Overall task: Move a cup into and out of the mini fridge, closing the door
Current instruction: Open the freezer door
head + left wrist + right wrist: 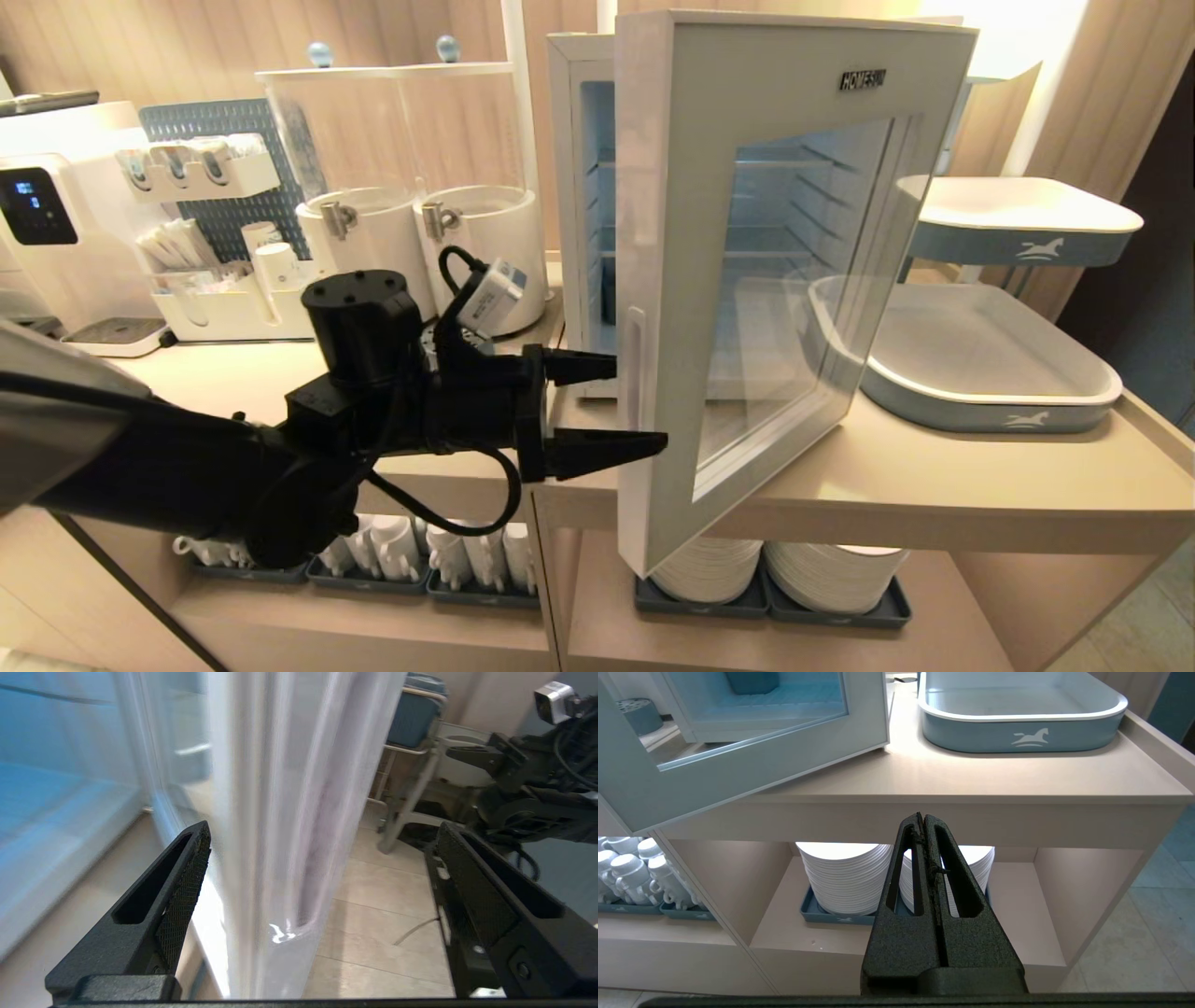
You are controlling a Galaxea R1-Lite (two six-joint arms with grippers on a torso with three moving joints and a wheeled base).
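Nearest the head camera, the left gripper [616, 404] reached in from the lower left of the frame, its two fingers spread wide and level, straddling the free edge of the door [784, 261] with nothing clamped between them. The door stood upright at centre frame, swung well open, its long axis vertical and its face turned toward the lower right; it was a clear glass pane in a broad pale frame with "HOMESUN" lettering near the top. Behind it the mini fridge [571, 187] sat on the counter [934, 485], a white box whose open front showed wire shelves. The left wrist view alone showed the door edge [280, 835] passing between the spread fingers [182, 896], blurred, without telling whether either pad touched it. The right wrist view alone showed the right gripper [924, 858] pressed fully together and empty, low before the counter, with stacked white plates [845, 877] on the shelf beneath and a blue-sided tray [1017, 723] farther back.
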